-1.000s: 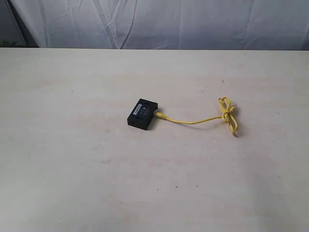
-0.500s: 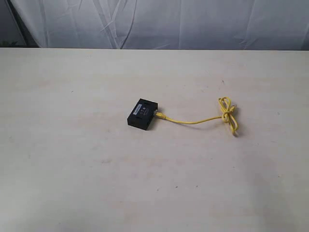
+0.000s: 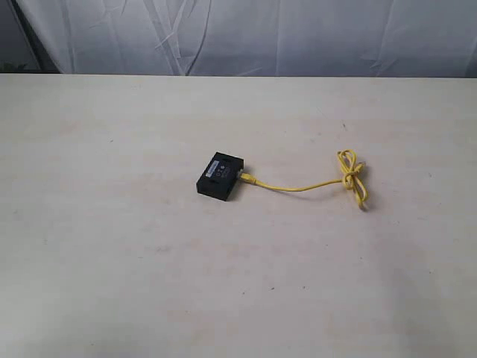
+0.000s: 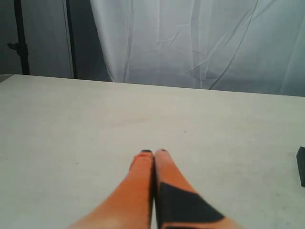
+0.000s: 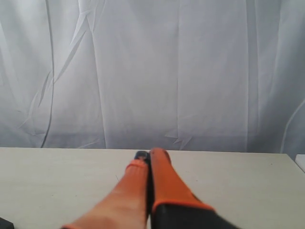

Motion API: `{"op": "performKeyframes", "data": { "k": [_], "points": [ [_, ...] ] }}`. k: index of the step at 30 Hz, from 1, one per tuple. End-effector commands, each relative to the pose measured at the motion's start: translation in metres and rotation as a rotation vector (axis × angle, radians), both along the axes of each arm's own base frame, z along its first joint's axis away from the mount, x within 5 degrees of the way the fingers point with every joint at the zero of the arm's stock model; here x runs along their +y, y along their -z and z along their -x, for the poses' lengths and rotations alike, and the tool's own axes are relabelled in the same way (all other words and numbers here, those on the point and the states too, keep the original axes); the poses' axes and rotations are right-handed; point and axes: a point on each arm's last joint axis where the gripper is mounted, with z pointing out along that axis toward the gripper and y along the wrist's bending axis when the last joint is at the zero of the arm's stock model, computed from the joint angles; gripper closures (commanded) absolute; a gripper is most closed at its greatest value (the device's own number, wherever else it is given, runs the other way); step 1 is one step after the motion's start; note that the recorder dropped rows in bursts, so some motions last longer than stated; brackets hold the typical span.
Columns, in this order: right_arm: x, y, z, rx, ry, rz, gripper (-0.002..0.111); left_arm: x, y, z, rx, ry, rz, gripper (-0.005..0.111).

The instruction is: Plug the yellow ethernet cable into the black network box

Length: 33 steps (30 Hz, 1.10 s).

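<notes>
The black network box [image 3: 220, 177] lies flat in the middle of the table with its grey-white label up. The yellow ethernet cable [image 3: 298, 186] runs from the box's right side, where its plug end [image 3: 244, 177] meets the box, out to a small tied bundle [image 3: 350, 173] further right. Neither arm shows in the exterior view. In the left wrist view my left gripper [image 4: 153, 152] is shut, its orange fingers pressed together over bare table, with a black box edge [image 4: 301, 165] at the frame's side. My right gripper [image 5: 150, 153] is also shut and holds nothing.
A pale table [image 3: 112, 246] spreads wide around the box and cable. A white wrinkled curtain [image 3: 298, 33] hangs behind the table's far edge. A dark stand [image 4: 19, 38] is behind the table in the left wrist view.
</notes>
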Motion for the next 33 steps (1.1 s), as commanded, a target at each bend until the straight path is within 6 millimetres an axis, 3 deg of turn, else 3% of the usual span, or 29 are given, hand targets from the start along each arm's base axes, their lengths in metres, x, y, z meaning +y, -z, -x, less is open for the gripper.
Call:
{"op": "performKeyframes", "data": {
  "k": [1,9,14,21,26,33],
  "points": [
    [0.002,-0.001,0.001,-0.019,-0.021,-0.002,0.109,0.000,0.001,0.000,-0.003,-0.002,-0.007,0.107],
    [0.002,0.008,0.000,0.012,-0.019,-0.045,0.109,0.000,0.001,0.000,-0.003,-0.002,-0.007,0.107],
    [-0.001,0.038,0.009,0.045,0.019,-0.132,0.109,0.000,0.001,0.000,-0.003,-0.002,-0.007,0.107],
    [-0.006,0.086,0.027,0.030,0.086,-0.105,0.109,0.000,0.001,0.000,-0.003,-0.002,-0.007,0.107],
    [-0.007,0.101,0.034,0.180,0.125,-0.044,0.109,0.000,0.001,0.000,-0.003,-0.003,-0.010,0.107],
    [-0.008,0.102,0.034,0.184,0.127,-0.030,0.109,0.000,0.001,0.000,-0.003,-0.003,-0.010,0.107]
  ]
}}
